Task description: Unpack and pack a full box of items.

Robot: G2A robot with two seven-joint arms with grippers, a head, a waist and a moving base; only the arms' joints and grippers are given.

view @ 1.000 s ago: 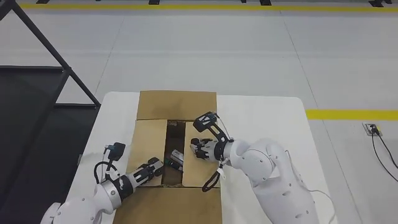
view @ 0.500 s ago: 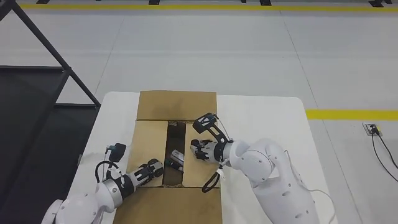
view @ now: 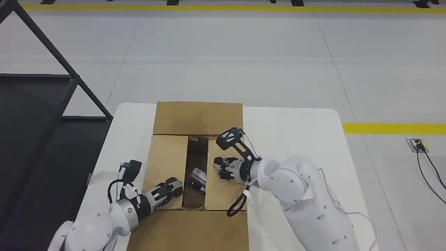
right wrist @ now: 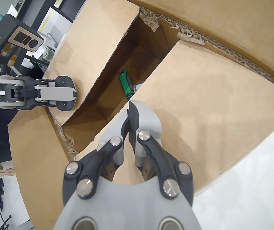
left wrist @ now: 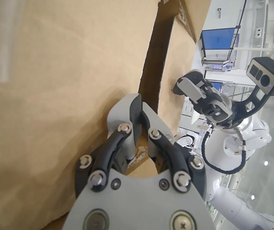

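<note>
**Both pincers shut atop the half-closed carton**

In the lower centre of the top view sat the brown corrugated cardboard box (view: 198, 118) on the white table (view: 300, 129). Its 2 inner flaps were folded nearly flat, with 1 narrow dark slot running between them.

The far flap (view: 209, 110) lay folded outward toward the upper part of the frame. The near flap (view: 202, 231) lay folded out toward the bottom edge.

The left gripper (view: 175, 189) came in from the lower left of that frame. Its tips rested on the left inner flap (view: 162, 164), right by the slot and near the flap's near corner. Its fingers (left wrist: 133, 107) were pressed together, pads touching, and no object showed between them.

Across the slot sat the right gripper (view: 220, 170), over the right inner flap (view: 216, 194), with its tips right at that flap's slot-side edge. Its fingers (right wrist: 140, 118) were closed against each other too. They held nothing that could be seen. The 2 grippers sat on opposite sides of the slot, near one another but apart.

Down inside the box, through the gap, the right wrist view caught a green-handled tool (right wrist: 125, 86) lying on the bottom. A pale object lay just beside it, mostly hidden under the right flap's edge, and what it was could not be made out.
</note>
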